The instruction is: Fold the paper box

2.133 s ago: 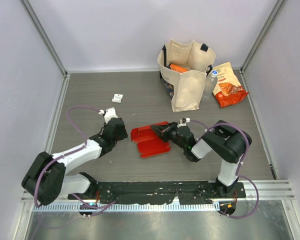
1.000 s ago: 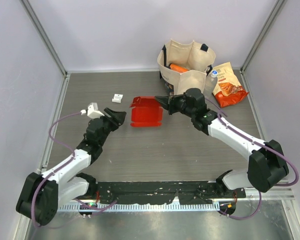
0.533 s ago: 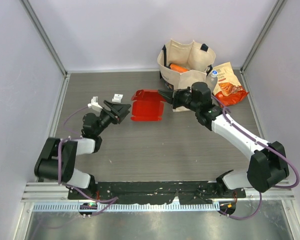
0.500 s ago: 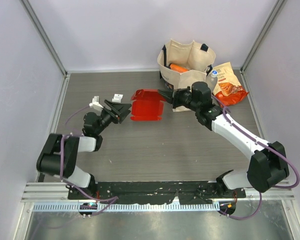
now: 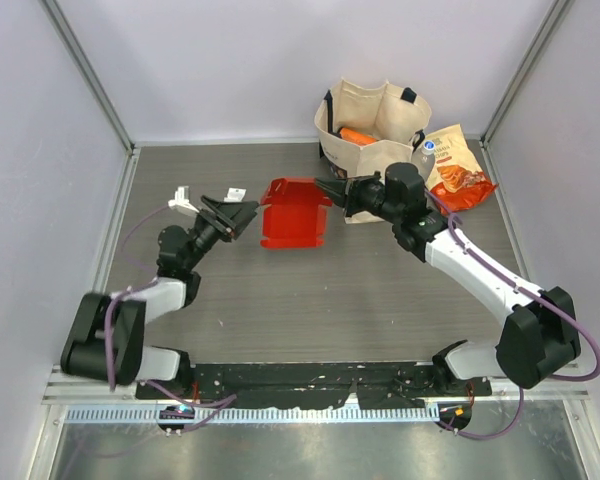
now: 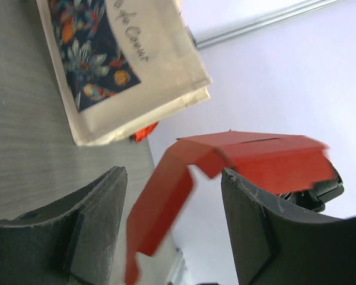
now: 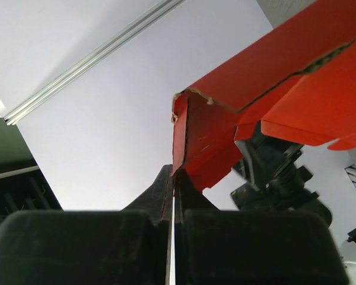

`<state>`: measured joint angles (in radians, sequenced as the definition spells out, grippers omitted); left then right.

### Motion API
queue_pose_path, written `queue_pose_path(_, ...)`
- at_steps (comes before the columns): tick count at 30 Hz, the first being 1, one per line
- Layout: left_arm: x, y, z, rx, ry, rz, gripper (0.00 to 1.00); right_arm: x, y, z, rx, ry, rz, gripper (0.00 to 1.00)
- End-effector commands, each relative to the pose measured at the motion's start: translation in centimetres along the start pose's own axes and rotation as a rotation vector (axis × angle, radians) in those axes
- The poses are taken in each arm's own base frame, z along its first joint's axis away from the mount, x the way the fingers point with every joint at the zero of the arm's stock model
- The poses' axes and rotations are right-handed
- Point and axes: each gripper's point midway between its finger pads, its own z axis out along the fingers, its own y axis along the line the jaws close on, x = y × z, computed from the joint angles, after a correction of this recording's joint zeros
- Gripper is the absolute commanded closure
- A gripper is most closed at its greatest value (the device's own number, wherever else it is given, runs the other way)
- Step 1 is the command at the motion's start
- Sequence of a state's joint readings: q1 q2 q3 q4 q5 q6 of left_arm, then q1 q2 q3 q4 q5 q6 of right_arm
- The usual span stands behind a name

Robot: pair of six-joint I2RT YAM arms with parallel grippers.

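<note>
Top external shows grey table [image 5: 310, 300] between lilac walls [image 5: 230, 70].

Tote bag [image 5: 375, 172], snack bag [image 5: 458, 172], white piece [image 5: 235, 193]

Through the right wrist camera I see my right gripper [image 7: 174, 178] along the bottom edge. Its two black fingers [image 7: 77, 249] are pressed together with only a hairline slit between them. They pinch a ragged corner of the red paper box [image 7: 255, 89], whose folded panels climb up and to the right. Just behind the card sits blurred black hardware [image 7: 276, 178]. Beyond are a pale wall [image 7: 95, 142] and a slanting metal rail [image 7: 89, 59].
</note>
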<state>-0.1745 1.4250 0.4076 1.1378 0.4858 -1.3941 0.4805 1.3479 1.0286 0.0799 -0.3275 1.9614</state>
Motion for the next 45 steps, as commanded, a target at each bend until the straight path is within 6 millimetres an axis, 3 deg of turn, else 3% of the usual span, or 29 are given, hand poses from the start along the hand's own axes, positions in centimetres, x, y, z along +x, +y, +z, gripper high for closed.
queue_pose_path(1,-2.2,0.2,-1.8,-0.155,-0.123,0.22,0.31,0.6,1.0,-1.1,-0.017,-0.013,-0.064,1.0)
queue_pose_path(4,-2.6,3.2,-4.1,-0.322,-0.174,0.282,0.33,-1.1,-1.5,-1.1,0.061,-0.085,-0.073,1.0)
queue_pose_path(8,-1.9,2.6,-5.8,-0.35,-0.179,0.426,0.33,-3.2,-4.7,-0.5,0.163,-0.15,-0.103,1.0)
queue_pose_path(12,0.8,2.5,-5.6,-0.346,-0.101,0.5,0.32,-4.3,-7.6,0.4,0.268,-0.184,-0.119,1.0)
queue_pose_path(14,1.0,2.9,-5.7,-0.37,-0.095,0.522,0.32,-4.8,-7.8,1.0,0.286,-0.205,-0.142,1.0)
queue_pose_path(24,2.8,5.0,-4.7,-0.403,-0.003,0.538,0.34,-7.5,-13.7,3.7,0.402,-0.281,-0.141,1.0)
queue_pose_path(30,4.1,6.3,-4.2,-0.437,0.05,0.577,0.36,-8.5,-14.7,4.5,0.408,-0.307,-0.14,1.0)
queue_pose_path(36,5.9,7.2,-3.6,-0.438,0.092,0.58,0.33,-9.5,-17.3,5.0,0.434,-0.31,-0.131,1.0)
queue_pose_path(41,6.2,8.1,-3.1,-0.471,0.097,0.618,0.32,-10.2,-18.8,5.1,0.435,-0.31,-0.113,0.99)
queue_pose_path(45,6.3,8.6,-2.6,-0.497,0.114,0.641,0.32,-10.3,-18.8,5.2,0.414,-0.312,-0.117,0.99)
